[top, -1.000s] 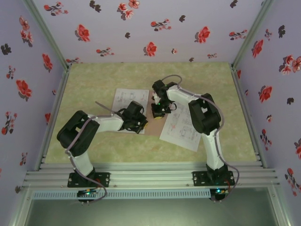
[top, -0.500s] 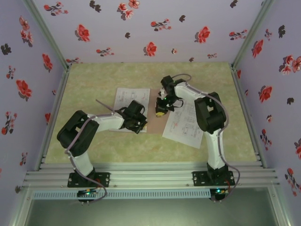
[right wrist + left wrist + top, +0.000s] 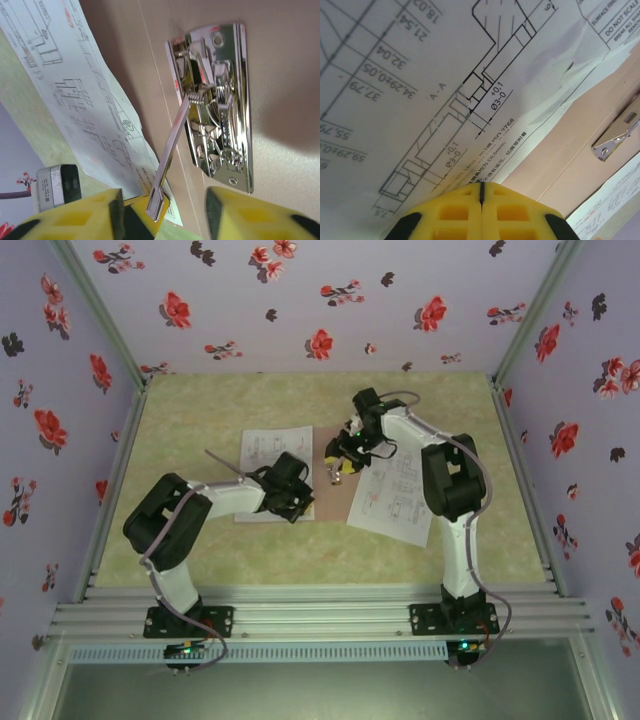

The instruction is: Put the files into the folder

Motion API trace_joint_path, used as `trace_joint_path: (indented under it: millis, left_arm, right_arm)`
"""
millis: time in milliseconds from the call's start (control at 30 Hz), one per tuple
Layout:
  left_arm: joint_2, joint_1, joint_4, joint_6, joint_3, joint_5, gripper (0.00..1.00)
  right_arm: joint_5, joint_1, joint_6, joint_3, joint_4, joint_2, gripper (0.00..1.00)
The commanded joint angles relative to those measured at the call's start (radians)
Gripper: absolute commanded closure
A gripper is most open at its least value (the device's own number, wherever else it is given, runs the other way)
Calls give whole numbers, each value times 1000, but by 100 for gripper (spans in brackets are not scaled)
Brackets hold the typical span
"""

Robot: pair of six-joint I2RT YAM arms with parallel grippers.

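A mottled green surface (image 3: 200, 410) carries a flat pinkish-brown card folder (image 3: 325, 508) at centre frame. One white printed sheet (image 3: 268, 448) overlaps the folder's left side and a second white sheet (image 3: 395, 502) overlaps its right. The left yellow-tipped end effector (image 3: 481, 192) is fully closed, with its tips at the left sheet's edge. The right end effector (image 3: 165, 215) stands partly open, and the lever of the folder's silver metal clip (image 3: 215, 110) lies loose between its fingers.

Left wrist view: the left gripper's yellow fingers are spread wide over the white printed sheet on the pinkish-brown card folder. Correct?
No. The left wrist view shows the left gripper shut, its yellow fingers pressed together, over the white printed sheet on the pinkish-brown card folder.
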Motion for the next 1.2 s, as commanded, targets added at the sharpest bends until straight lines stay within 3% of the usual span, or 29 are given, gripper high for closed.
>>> trace_joint_path:
  millis: [0, 233, 400, 533, 600, 700, 833, 1000, 1167]
  left_arm:
    - [49, -6, -88, 51, 26, 3, 100]
    - [48, -6, -174, 131, 181, 15, 85]
    - [4, -6, -290, 158, 274, -36, 69]
    - [9, -5, -261, 143, 318, -4, 72]
    - [29, -6, -247, 111, 337, 33, 79]
    - [20, -9, -175, 1, 291, 46, 80]
    - [-3, -9, -18, -105, 245, 5, 49]
    - [2, -20, -2, -213, 289, -63, 43]
    - [61, -24, 71, -337, 314, -74, 47]
  right_arm:
    - [-14, -17, 57, 50, 34, -57, 45]
    - [47, -53, 81, 46, 51, -132, 41]
    - [131, -116, 129, -120, 168, -260, 42]
    - [192, -176, 151, -261, 218, -344, 46]
    - [180, -190, 156, -298, 221, -347, 46]
    - [173, -191, 153, -328, 221, -342, 44]
    - [116, -185, 206, -366, 304, -328, 40]
    - [98, -165, 217, -353, 291, -257, 40]
    - [119, -151, 214, -349, 284, -215, 41]
